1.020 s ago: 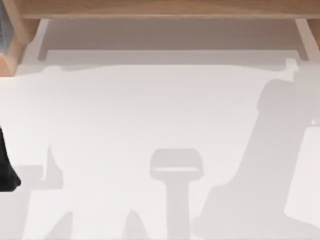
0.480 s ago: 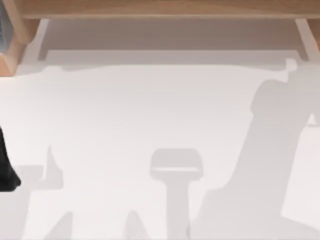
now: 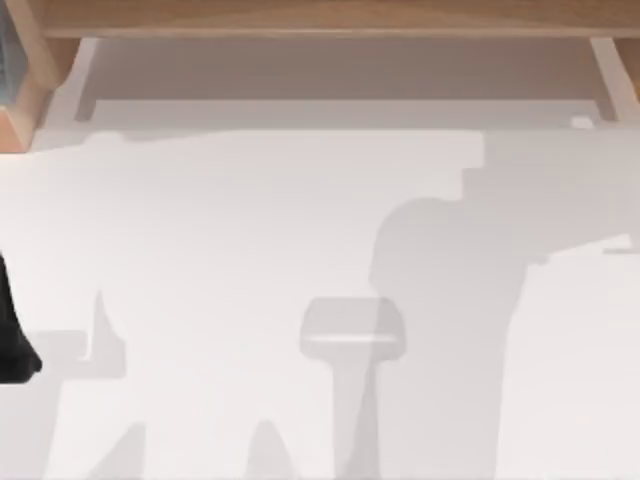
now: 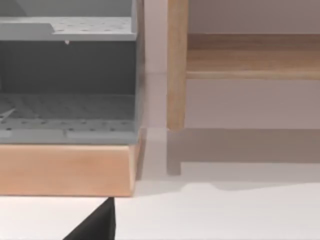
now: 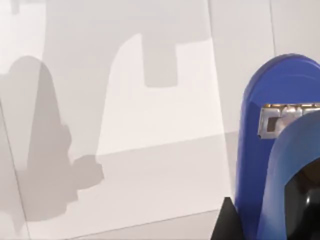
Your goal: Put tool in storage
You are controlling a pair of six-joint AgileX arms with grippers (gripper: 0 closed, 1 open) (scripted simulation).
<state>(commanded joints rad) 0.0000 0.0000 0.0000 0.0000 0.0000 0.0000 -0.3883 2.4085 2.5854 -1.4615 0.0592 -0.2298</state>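
Tool: I cannot tell where it lies. What is dark and in sight is a black pointed shape (image 3: 15, 330) at the left edge of the worktop (image 3: 250, 220), and it is too large and the wrong form for the tool. The left wrist view has a black wedge low in front, likely the same shape.

Right wrist view: a blue rounded body (image 5: 280, 150) with a small metal plate set in it, close to the camera, dark parts below it. I cannot tell what it is, or whether it is gripped.

Right pincer: cannot tell if wide, narrow or holding. Left pincer: same, cannot tell.

Storage: a grey cabinet (image 4: 67, 90) with perforated shelves on a wood base, far left. A wood frame (image 3: 330, 15) runs along the far edge.

Step, as I judge it: approach or carry. The right arm is the one at work; the left looks parked at the left edge.

Next move calls for the tool to be found and gripped, if it is not already. Then a carry to the far left and a level entry between the grey shelves, clear of the wood post (image 4: 176, 65) beside them.

Change from the earlier frames: the broad arm shadow (image 3: 440, 300) has swung from the right side toward the middle. The black shape at the left is unmoved.
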